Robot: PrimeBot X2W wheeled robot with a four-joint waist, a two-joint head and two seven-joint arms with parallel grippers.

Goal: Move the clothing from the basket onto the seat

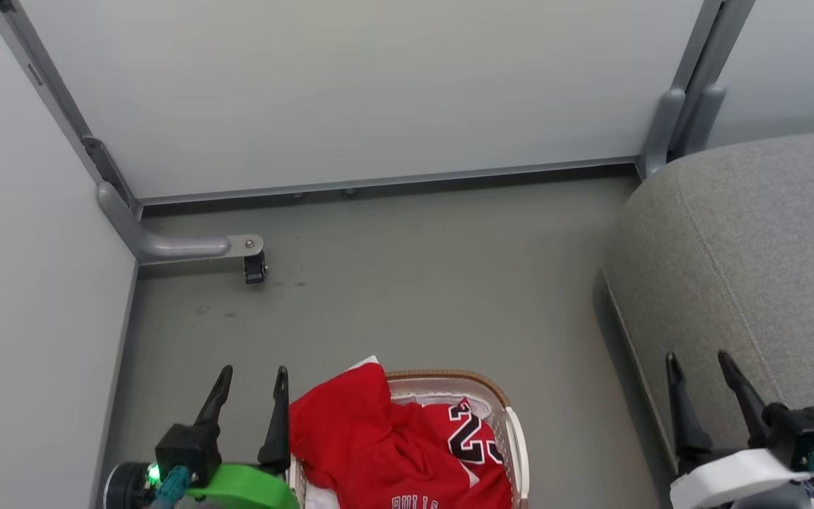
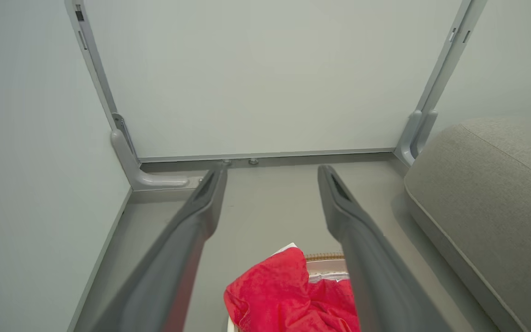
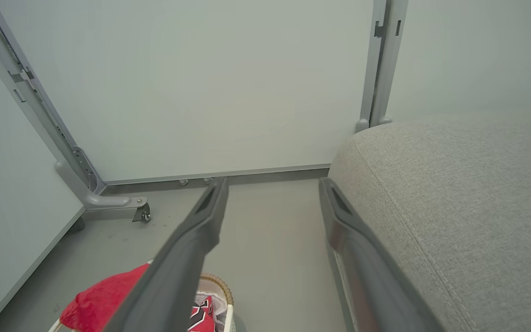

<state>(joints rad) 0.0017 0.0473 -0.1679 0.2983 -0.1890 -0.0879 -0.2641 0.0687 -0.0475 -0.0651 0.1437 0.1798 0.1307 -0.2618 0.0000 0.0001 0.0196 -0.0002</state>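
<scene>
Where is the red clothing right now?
In the head view the clothing lies heaped in the basket at bottom centre, just right of the left pincer and left of the seat.

Grey floor [image 1: 407,283], smooth, a few dark scuffs at far left. The basket [image 1: 449,375] stands on it, near centre. The seat [image 1: 746,268] borders it at right. A partition foot with caster [image 1: 255,269] rests far left.

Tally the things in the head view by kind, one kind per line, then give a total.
basket: 1
clothing, one red heap (cannot tell how many garments): 1
seat: 1
Grippers, left gripper and right gripper, both open: 2
Total: 5
</scene>
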